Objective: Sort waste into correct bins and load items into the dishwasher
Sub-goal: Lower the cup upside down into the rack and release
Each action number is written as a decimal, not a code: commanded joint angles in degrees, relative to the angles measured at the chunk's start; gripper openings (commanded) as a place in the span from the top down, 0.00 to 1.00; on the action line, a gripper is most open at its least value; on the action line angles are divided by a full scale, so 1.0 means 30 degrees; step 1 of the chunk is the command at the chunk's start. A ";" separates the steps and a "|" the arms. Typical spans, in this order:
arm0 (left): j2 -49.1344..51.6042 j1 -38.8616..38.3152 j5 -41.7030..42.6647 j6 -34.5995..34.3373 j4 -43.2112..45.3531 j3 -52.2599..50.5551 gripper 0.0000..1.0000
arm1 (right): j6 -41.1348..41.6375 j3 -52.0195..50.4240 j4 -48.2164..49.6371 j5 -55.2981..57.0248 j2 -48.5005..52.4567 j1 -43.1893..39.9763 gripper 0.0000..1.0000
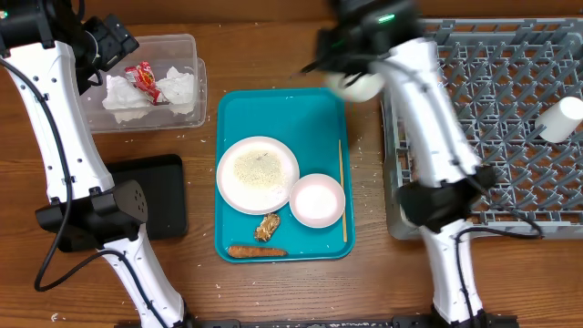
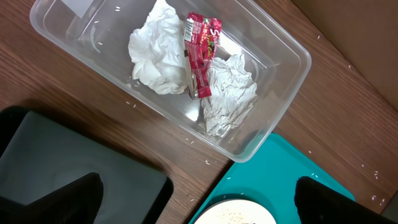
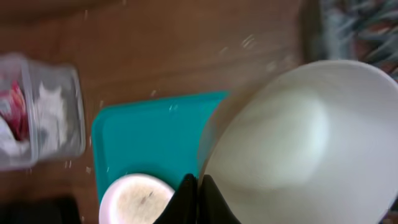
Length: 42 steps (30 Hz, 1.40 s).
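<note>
Our right gripper clamped on its rim, we are holding the white bowl aloft off the far right corner of the teal tray, seemingly to clear the edge of the grey dish rack right of it, while our left gripper is hovering, spread and empty, above the clear tub left of the tray.

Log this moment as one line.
right gripper: shut on white bowl | left gripper: open | clear tub: napkins, wrapper | rack: cup
</note>
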 commanded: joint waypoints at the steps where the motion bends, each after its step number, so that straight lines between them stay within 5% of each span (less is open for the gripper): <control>1: -0.0102 0.0066 0.0153 -0.0182 0.0000 0.0182 0.00 | -0.3155 0.0685 0.0073 -0.3315 -0.0648 -0.3206 0.96; 9: -0.0102 0.0066 0.0153 -0.0182 0.0000 0.0182 0.00 | -1.1081 -0.3118 0.1756 -1.4950 -0.0546 -0.8896 0.96; 18: -0.0102 0.0066 0.0153 -0.0182 0.0000 0.0182 0.00 | -1.1417 -0.9923 0.7745 -2.1551 -0.0546 -1.1854 0.96; 29: -0.0102 0.0066 0.0153 -0.0182 0.0000 0.0182 0.00 | -0.8684 -1.1686 0.8852 -1.9292 -0.0568 -1.3828 0.95; 35: -0.0102 0.0066 0.0153 -0.0182 0.0000 0.0182 0.00 | -0.7548 -1.1511 0.8633 -1.6262 -0.0590 -1.4753 0.74; 42: -0.0102 0.0066 0.0153 -0.0182 0.0000 0.0182 0.00 | -0.6768 -0.9901 0.6630 -1.3631 -0.0750 -1.5701 0.68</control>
